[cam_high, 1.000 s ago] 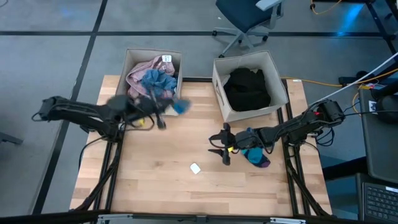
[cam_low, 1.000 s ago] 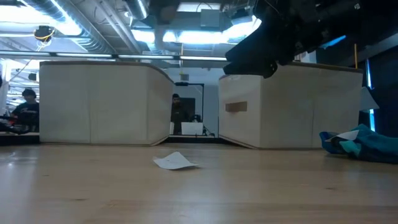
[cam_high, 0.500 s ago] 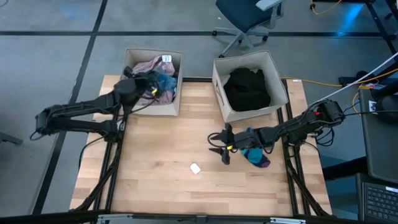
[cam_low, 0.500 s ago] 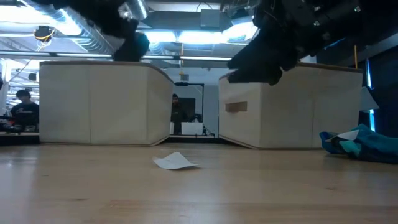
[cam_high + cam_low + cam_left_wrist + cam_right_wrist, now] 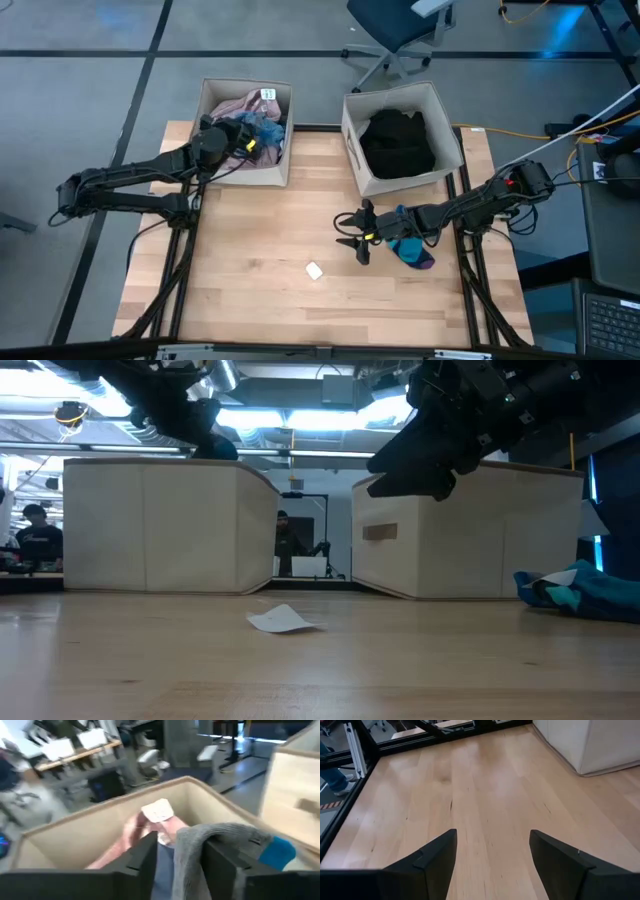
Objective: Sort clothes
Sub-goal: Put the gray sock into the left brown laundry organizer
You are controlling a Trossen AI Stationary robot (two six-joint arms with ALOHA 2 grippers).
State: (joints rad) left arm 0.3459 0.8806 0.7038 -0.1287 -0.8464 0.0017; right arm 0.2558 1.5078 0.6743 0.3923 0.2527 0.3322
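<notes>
Your left gripper, which was over the table beside the bin a second ago, is now hovering over the left bin, its fingers parting with a grey garment draped between them. Your right gripper is staying put mid-table, fingers spread and empty. You are working with two bins: the left one holding pink and blue clothes, the right bin holding black clothes. One teal sock is lying near the table's right edge, beside your right arm. One paper tag is sitting on open tabletop.
</notes>
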